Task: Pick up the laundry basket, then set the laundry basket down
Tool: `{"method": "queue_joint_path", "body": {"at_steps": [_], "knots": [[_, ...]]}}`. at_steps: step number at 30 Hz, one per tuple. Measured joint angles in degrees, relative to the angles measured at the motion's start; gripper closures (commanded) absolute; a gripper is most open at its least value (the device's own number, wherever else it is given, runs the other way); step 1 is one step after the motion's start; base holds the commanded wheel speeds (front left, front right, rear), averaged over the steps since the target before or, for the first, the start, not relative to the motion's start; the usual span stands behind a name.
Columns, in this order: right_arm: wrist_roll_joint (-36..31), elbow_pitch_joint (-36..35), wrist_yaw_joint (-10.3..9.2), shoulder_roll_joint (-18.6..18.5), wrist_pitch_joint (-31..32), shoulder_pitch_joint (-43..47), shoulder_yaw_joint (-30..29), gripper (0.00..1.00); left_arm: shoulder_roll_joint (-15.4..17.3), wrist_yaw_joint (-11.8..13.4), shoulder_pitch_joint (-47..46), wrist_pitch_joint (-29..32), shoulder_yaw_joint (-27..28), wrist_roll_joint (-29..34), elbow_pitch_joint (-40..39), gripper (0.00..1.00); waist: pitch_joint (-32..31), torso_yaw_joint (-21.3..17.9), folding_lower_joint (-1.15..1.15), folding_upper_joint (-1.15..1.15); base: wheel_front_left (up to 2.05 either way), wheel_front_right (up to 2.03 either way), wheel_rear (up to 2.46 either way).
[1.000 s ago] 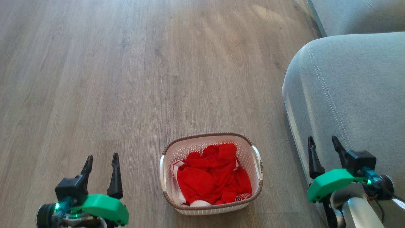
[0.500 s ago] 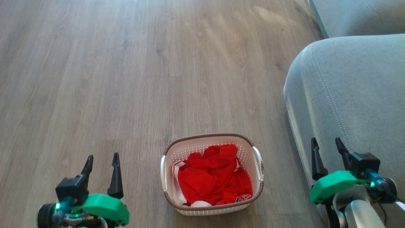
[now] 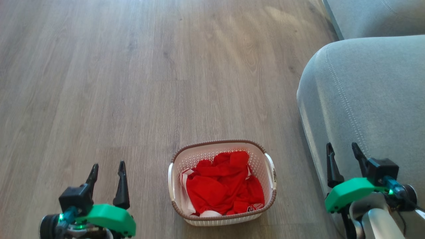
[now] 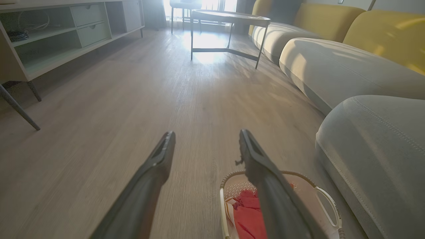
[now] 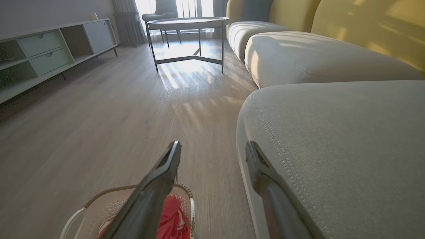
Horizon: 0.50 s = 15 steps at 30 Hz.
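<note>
The laundry basket [image 3: 262, 156], white perforated plastic with a brown woven-look rim and two white side handles, sits on the wooden floor low in the head view, holding crumpled red clothes [image 3: 224, 187]. My left gripper [image 3: 107, 168] hovers open to the basket's left, apart from it. My right gripper [image 3: 342, 148] stands open to its right, in front of the sofa arm. The left wrist view has the basket [image 4: 312, 196] at the bottom right, partly behind a finger. The basket [image 5: 106, 205] lies at the bottom left of the right wrist view.
A grey sofa [image 3: 365, 86] fills the right side, close to the basket and my right gripper. Farther off stand a round metal-legged table [image 5: 189, 23] and a low shelf unit with drawers [image 4: 66, 36]. Bare wooden floor [image 3: 132, 83] stretches ahead and left.
The picture shifted slightly, as from a small camera move. Basket and both grippers hold nearly the same places, both still open.
</note>
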Motion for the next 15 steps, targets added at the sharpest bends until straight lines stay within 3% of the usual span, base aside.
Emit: {"method": "queue_joint_path", "body": {"at_steps": [1, 6, 15], "knots": [[0.0, 0.3, 0.0, 0.0, 0.0, 0.0, 0.0, 1.0, -0.1, -0.1, 0.0, 0.0, 0.0, 0.0, 0.4, 1.0, 0.0, 0.0, 0.0, 0.0, 0.0, 0.0, 0.0], [1.2, 3.4, 0.0, 0.4, 0.7, 2.0, 0.0, 1.0, -0.9, -0.1, 1.8, 0.4, -0.2, -1.2, 3.1, 1.0, 0.0, 0.0, 0.0, 0.0, 0.0, 0.0, 0.0], [7.3, 3.0, 0.0, 0.4, 1.9, 2.2, -0.3, 1.0, -1.3, -1.2, 1.9, 1.6, 0.6, -6.5, 3.7, 1.0, 0.1, -0.1, 0.0, 0.0, 0.0, 0.0, 0.0]]}}
